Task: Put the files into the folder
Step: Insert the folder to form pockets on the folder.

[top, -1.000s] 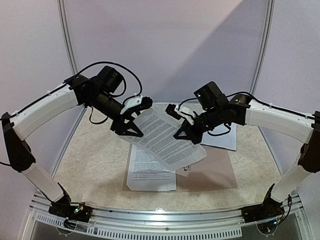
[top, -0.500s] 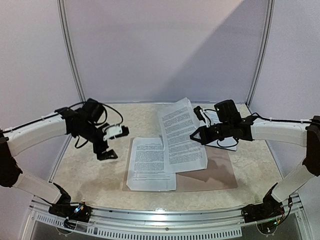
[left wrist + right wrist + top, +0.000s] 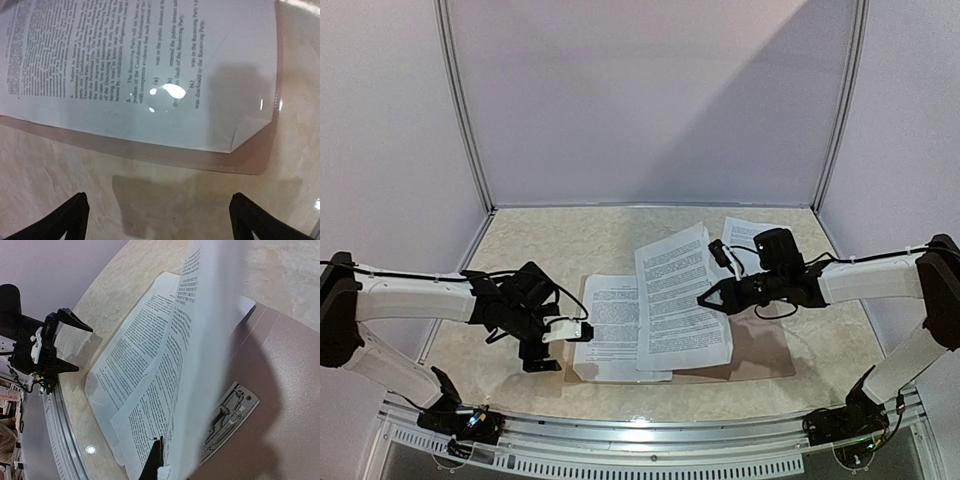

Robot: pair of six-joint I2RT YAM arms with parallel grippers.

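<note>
The tan-brown folder (image 3: 760, 352) lies open on the table, its metal clip (image 3: 227, 420) showing inside. One of the files (image 3: 613, 328) lies flat on the folder's left half, under a clear sleeve (image 3: 150, 65). My right gripper (image 3: 706, 297) is shut on the right edge of a second printed sheet (image 3: 680, 300), which slants down onto the folder. In the right wrist view this sheet (image 3: 200, 365) curls up past one dark finger (image 3: 154, 462). My left gripper (image 3: 548, 345) is open and empty, low over the table just left of the folder's edge (image 3: 150, 152).
A third printed sheet (image 3: 752, 232) lies on the table at the back right, behind my right arm. White walls with metal posts close in the table on three sides. A metal rail (image 3: 640, 435) runs along the front edge.
My left gripper has let go of the lifted sheet, opened wide and dropped to the table left of the folder. My right gripper has lowered the sheet onto the folder.
</note>
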